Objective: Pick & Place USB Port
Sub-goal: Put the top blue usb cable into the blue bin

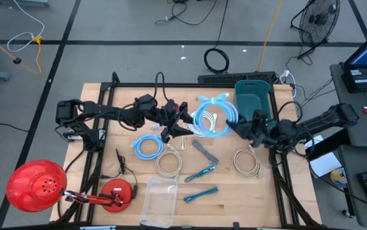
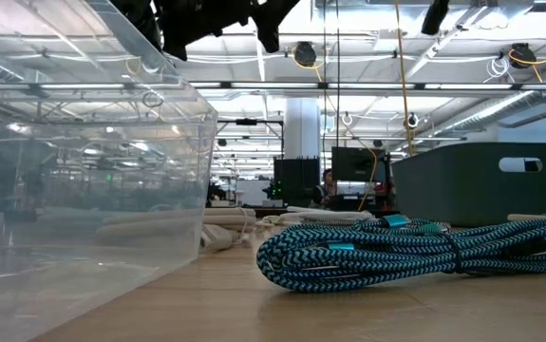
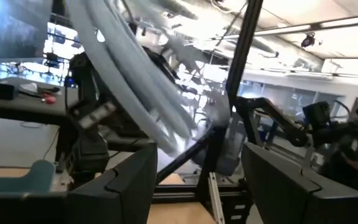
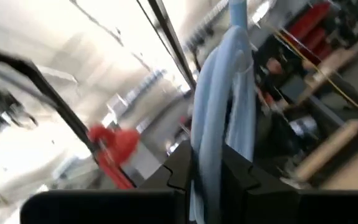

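Note:
A coiled light-blue USB cable hangs over the middle of the table between my two grippers. My right gripper comes from the table's right and is shut on the coil's right side. My left gripper stands open at the coil's left side, and strands of the coil hang just beyond its spread fingertips. A second blue coil, two beige coils and two teal braided cables lie flat on the table. My right gripper pinches a bundle of several strands of the light-blue coil between its two fingers. The fingers come from the table's right, slanting upward. The coil is held clear of the table. Whether my left gripper touches the strands beyond its fingertips, I cannot tell.
A dark teal bin stands at the far right of the table. A clear plastic box sits at the near edge, and a red lamp lies at the near left. A dark metal frame edges the table.

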Motion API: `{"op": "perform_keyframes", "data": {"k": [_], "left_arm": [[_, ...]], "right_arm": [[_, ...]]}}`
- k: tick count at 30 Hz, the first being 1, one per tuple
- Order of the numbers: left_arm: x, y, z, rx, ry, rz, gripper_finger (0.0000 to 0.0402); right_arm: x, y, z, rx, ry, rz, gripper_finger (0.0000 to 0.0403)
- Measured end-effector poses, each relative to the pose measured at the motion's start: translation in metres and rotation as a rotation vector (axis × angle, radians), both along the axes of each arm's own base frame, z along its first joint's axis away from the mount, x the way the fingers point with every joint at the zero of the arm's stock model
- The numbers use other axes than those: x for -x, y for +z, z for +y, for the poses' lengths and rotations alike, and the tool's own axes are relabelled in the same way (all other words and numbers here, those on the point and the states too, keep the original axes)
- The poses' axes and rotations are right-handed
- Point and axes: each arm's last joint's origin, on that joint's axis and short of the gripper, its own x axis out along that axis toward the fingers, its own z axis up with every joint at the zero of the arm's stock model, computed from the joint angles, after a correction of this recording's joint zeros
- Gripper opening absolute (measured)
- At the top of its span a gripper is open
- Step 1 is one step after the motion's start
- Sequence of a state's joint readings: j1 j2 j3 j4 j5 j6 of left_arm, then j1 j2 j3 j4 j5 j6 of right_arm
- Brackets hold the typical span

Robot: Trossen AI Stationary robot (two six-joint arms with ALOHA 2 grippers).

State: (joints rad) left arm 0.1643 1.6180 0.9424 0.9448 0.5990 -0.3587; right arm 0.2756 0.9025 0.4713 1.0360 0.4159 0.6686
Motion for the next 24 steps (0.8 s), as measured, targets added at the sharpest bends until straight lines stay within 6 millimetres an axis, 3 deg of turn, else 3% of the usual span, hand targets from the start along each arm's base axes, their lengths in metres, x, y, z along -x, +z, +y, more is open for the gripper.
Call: {"op": "perform_keyframes", "data": {"k": [11, 24], "left_arm": [[0.0, 0.003, -0.009, 0.002, -0.021, -0.033, 0.0235], [0.001, 0.007, 0.003, 0.008, 0.079, -0.076, 0.0235]], "right_arm": [[-0.009, -0.004, 0.004, 0.001, 0.006, -0.021, 0.0028], [-0.008, 0.001, 0.01, 0.061, 0.046, -0.066, 0.0028]]}}
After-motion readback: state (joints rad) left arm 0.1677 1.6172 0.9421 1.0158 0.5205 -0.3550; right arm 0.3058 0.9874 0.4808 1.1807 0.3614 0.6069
